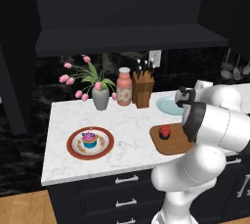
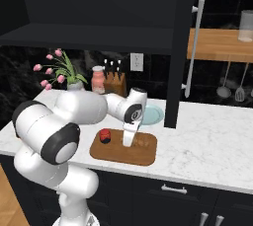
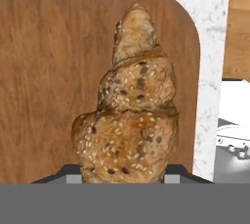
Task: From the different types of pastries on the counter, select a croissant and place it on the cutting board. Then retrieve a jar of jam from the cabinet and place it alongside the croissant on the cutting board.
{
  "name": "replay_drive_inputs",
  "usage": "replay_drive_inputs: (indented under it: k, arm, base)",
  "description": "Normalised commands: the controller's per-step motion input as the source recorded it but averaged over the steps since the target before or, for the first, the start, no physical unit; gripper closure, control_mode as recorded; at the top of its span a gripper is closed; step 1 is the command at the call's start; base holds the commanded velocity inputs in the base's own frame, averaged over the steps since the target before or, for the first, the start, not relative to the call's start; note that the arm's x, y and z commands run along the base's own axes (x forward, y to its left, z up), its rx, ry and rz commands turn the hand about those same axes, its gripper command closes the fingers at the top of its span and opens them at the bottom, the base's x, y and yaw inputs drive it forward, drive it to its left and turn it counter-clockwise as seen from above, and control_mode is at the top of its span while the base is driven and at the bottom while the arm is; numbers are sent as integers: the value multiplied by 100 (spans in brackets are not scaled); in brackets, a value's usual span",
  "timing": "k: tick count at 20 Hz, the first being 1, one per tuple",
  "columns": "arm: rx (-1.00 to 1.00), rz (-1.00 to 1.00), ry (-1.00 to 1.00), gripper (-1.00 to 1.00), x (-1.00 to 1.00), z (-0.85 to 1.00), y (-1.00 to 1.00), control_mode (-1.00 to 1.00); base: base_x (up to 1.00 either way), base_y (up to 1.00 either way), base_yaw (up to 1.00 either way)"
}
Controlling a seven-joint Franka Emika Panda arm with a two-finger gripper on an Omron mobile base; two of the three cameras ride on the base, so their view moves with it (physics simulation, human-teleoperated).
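My gripper (image 3: 122, 178) is shut on the croissant (image 3: 129, 120), a seeded golden-brown pastry that stands between the two finger tips. Directly under it is the brown cutting board (image 3: 44, 71). In the right base view the gripper (image 2: 129, 141) points down at the cutting board (image 2: 123, 155), with the croissant (image 2: 142, 142) low at its tip; I cannot tell whether the croissant touches the wood. The jar of jam (image 2: 105, 135), small and red, stands on the board's left part. From the left base view, the jar (image 1: 165, 131) and the board (image 1: 168, 145) show beside my arm.
A cupcake (image 1: 89, 139) sits on a red-rimmed plate (image 1: 73, 150) at the counter's left. Behind the board lie a light blue plate (image 2: 154, 114), a pink bottle (image 1: 124, 87), a knife block (image 1: 142, 88) and a vase of tulips (image 1: 100, 98). An open cabinet door (image 2: 180, 47) hangs right of the board.
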Motion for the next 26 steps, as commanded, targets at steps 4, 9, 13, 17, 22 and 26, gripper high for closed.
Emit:
replay_drive_inputs:
  k: [4, 9, 13, 17, 22, 26]
  arm:
    - [0, -2, -5, 100, 0, -26, 8, -100]
    - [0, -1, -9, 100, 0, -24, 9, -100]
    - [0, -1, -11, 100, 0, -23, 4, -100]
    - [0, 0, -10, -100, 0, -21, 8, -100]
    - [0, 0, -13, -100, -2, 15, 8, -100]
    - [0, 0, 1, -100, 0, 64, 21, -100]
  base:
    - [0, 0, 0]
    - [0, 0, 0]
    - [0, 0, 0]
    - [0, 0, 0]
    - [0, 0, 0]
    - [0, 0, 0]
